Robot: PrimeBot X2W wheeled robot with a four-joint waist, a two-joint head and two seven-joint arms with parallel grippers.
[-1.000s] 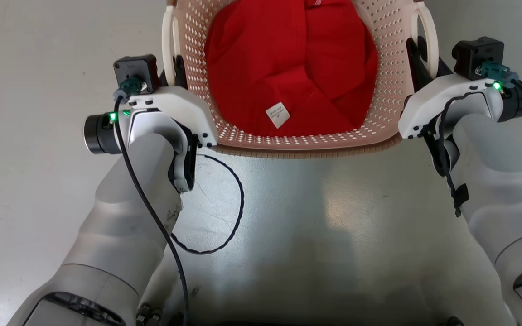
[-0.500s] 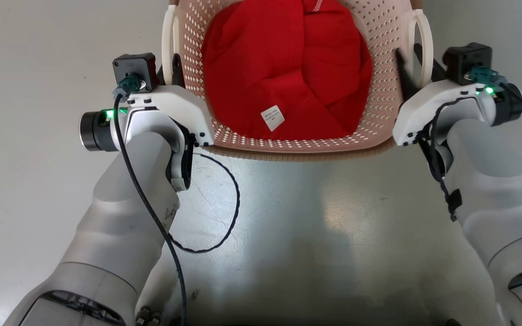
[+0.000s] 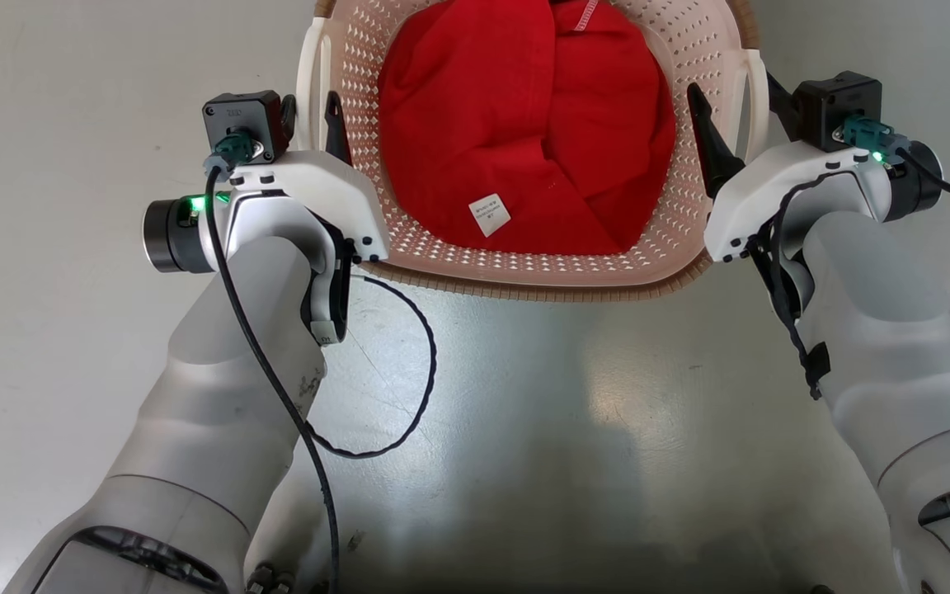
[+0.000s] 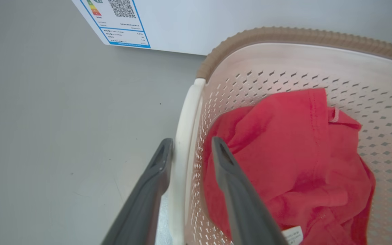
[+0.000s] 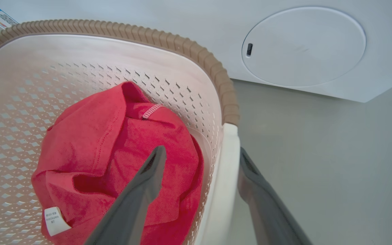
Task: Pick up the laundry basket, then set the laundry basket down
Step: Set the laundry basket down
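Observation:
The laundry basket [image 3: 541,285] is cream, perforated and brown-rimmed, and stands on the grey floor at the top middle of the head view with a red garment [image 3: 524,132] inside. My left gripper [image 3: 310,103] is open astride the basket's white left handle [image 4: 182,153]; its outer finger lies close against the handle and the inner finger [image 4: 223,160] is inside the basket. My right gripper [image 3: 732,89] is open wide around the right handle [image 5: 228,163], one finger [image 5: 155,163] over the garment and the other outside. The basket rim [image 4: 284,34] [image 5: 114,29] curves past both wrist views.
A white washing machine with a round door [image 5: 303,46] and an energy label [image 4: 121,20] stands just beyond the basket. A black cable [image 3: 409,396] loops from my left arm over the floor. Bare grey floor lies on both sides of the basket.
Both grippers have opened and let go of the basket's handles, the right one first and wider. The basket sits slightly lower in the head view than before.

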